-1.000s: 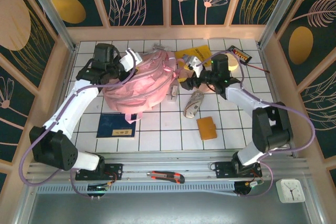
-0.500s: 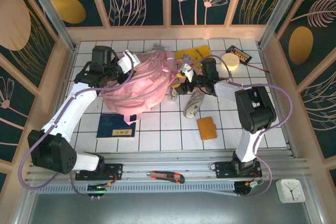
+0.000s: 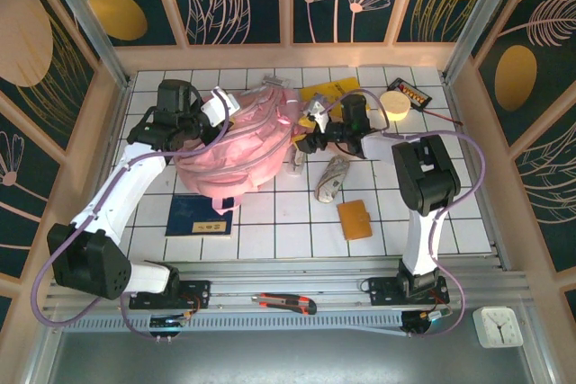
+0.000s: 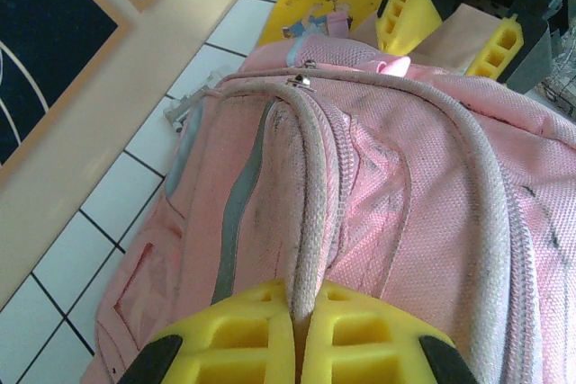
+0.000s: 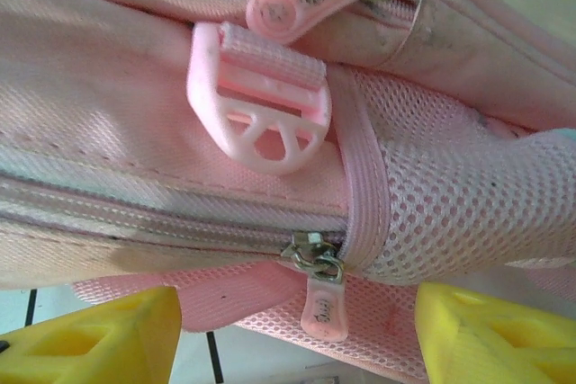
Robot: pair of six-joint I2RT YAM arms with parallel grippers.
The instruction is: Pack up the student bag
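The student bag [image 3: 238, 152], a big soft pink backpack, lies at the back left of the tiled table. My left gripper [image 3: 219, 102] is shut on the bag's pale corded loop [image 4: 310, 186], which runs up between the yellow fingers [image 4: 360, 334]. My right gripper [image 3: 307, 138] is at the bag's right side, open. In the right wrist view a pink zipper pull [image 5: 326, 308] hangs between the spread yellow fingertips [image 5: 490, 330], touching neither. A pink strap buckle [image 5: 261, 114] sits just above that zipper. The left wrist view shows the right gripper [image 4: 454, 29] beyond the bag's top.
A yellow booklet [image 3: 329, 94] lies behind the bag, and a blue book [image 3: 200, 215] lies in front of it. A patterned pouch [image 3: 331, 177] and an orange wallet [image 3: 355, 218] lie to the right. A cream disc [image 3: 393, 102] and a black device [image 3: 409, 91] sit at the back right.
The right arm has swung left and brought its gripper up to the bag's right side, with the jaws slightly narrower. The left gripper has kept its hold on the loop.
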